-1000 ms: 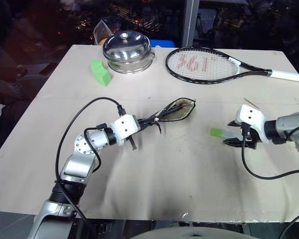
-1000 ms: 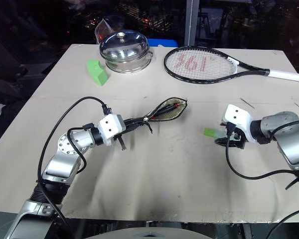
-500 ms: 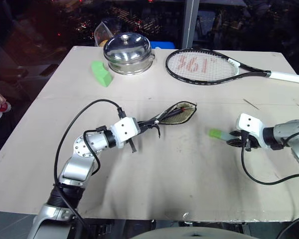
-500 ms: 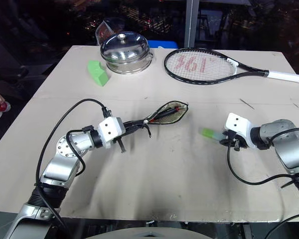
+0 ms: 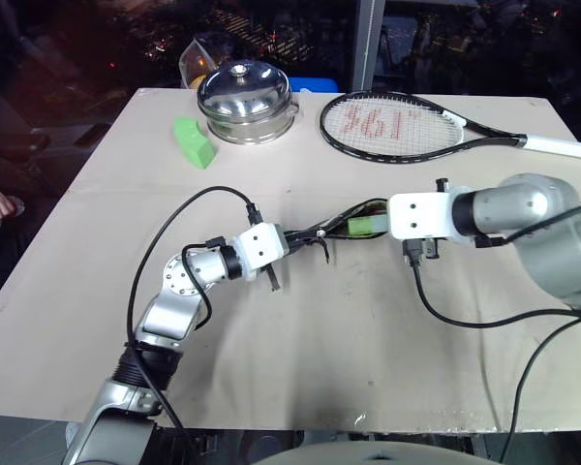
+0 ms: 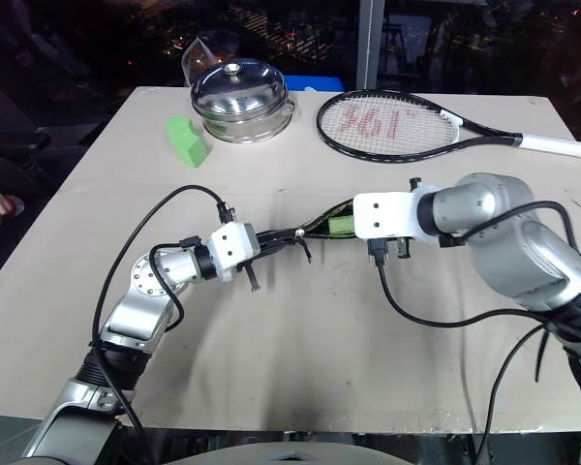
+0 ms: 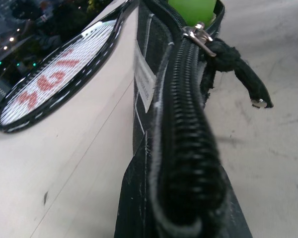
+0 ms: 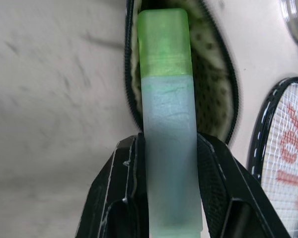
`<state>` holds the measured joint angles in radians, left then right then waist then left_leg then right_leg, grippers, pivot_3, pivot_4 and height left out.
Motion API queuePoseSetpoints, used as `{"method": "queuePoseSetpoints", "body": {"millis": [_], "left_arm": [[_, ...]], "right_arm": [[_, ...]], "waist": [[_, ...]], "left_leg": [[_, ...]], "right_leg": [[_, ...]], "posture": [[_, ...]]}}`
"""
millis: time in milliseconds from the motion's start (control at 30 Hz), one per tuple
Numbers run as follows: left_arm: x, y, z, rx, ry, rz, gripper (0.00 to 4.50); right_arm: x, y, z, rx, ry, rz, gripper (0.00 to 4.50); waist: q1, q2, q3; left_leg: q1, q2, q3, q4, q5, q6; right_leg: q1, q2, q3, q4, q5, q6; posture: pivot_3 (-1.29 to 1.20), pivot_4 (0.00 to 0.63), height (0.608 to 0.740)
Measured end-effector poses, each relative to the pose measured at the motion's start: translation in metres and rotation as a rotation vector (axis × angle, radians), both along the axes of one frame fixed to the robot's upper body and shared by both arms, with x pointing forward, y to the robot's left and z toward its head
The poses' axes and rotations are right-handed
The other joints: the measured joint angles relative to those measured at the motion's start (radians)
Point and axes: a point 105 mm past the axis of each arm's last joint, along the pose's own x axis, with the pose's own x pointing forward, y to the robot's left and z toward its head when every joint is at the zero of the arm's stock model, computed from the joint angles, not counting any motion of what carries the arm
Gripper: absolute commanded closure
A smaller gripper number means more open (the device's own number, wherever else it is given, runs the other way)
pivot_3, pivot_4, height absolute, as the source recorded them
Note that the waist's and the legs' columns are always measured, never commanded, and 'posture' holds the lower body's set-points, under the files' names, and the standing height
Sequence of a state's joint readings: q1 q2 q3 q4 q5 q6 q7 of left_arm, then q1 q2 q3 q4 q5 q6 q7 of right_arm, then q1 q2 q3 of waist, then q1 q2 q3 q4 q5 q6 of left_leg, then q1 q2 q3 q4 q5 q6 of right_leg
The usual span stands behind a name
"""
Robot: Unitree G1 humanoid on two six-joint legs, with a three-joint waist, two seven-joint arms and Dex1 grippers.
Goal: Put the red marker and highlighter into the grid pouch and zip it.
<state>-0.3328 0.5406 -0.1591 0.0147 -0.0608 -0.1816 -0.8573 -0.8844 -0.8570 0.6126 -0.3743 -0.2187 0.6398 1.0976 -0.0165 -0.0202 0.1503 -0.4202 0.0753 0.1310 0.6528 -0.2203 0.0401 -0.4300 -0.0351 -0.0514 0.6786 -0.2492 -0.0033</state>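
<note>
The left pincer (image 5: 305, 238) was clamped on the zipper end of the grid pouch (image 7: 154, 124), which lay mid-surface (image 5: 368, 339), long axis running from 8 toward 2 o'clock. The right pincer (image 8: 166, 144) gripped the highlighter (image 8: 166, 114), green cap pointing toward 9 o'clock into the pouch's gaping mouth. Toward 12 o'clock lay a tennis racket (image 5: 397, 126).

grid pouch (image 5: 341, 225) mid-table (image 5: 300, 358), between both grippers | highlighter (image 8: 167, 119) at pouch mouth, possibly partly inside | pot (image 5: 247, 100), wedge block (image 5: 195, 141) far left | racket (image 5: 436, 126) far right
</note>
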Motion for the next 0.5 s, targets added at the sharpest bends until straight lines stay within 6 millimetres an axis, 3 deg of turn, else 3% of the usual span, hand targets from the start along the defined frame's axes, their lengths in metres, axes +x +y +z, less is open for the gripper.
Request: {"method": "queuePoseSetpoints", "body": {"millis": [67,167,200,333,500], "left_arm": [[-0.001,-0.004,-0.001,0.002,-0.003,-0.008,4.5],[0.0,-0.004,-0.001,0.007,-0.007,-0.003,4.5],[0.0,-0.004,-0.001,0.004,-0.008,-0.001,4.5],[0.0,-0.01,0.0,-0.026,0.0,0.01,4.5],[0.0,-0.006,-0.001,-0.039,0.013,0.047,4.5]], "right_arm": [[0.007,0.02,-0.005,-0.027,0.0,0.049,3.75],[0.012,0.035,-0.014,-0.041,0.029,0.082,3.75],[0.015,0.037,-0.015,-0.039,0.037,0.084,2.73],[0.01,0.056,-0.017,0.022,0.092,0.158,1.05],[0.008,0.014,0.024,0.34,0.224,-0.02,1.05]], "waist": [[-0.003,0.0,0.0],[0.002,0.0,0.0],[0.003,0.0,0.0],[0.007,0.0,0.0],[0.016,0.0,0.0]], "left_leg": [[0.0,0.0,0.001,0.0,0.0,0.0],[0.0,0.001,0.001,0.0,0.0,0.0],[0.0,0.001,0.001,0.0,0.0,0.0],[-0.003,0.0,-0.001,0.001,0.0,-0.001],[-0.006,-0.001,-0.004,0.002,0.002,-0.003]], "right_leg": [[0.0,0.001,0.0,0.0,0.0,0.0],[0.0,0.002,-0.002,0.001,0.0,0.0],[0.0,0.002,-0.002,0.001,0.0,0.0],[-0.001,0.001,-0.004,0.0,0.0,0.0],[-0.001,-0.001,-0.006,-0.001,0.001,0.0]], "posture": [[0.0,0.15,0.74],[0.0,0.15,0.74],[0.0,0.15,0.74],[0.0,0.15,0.74],[0.0,0.15,0.74]]}}
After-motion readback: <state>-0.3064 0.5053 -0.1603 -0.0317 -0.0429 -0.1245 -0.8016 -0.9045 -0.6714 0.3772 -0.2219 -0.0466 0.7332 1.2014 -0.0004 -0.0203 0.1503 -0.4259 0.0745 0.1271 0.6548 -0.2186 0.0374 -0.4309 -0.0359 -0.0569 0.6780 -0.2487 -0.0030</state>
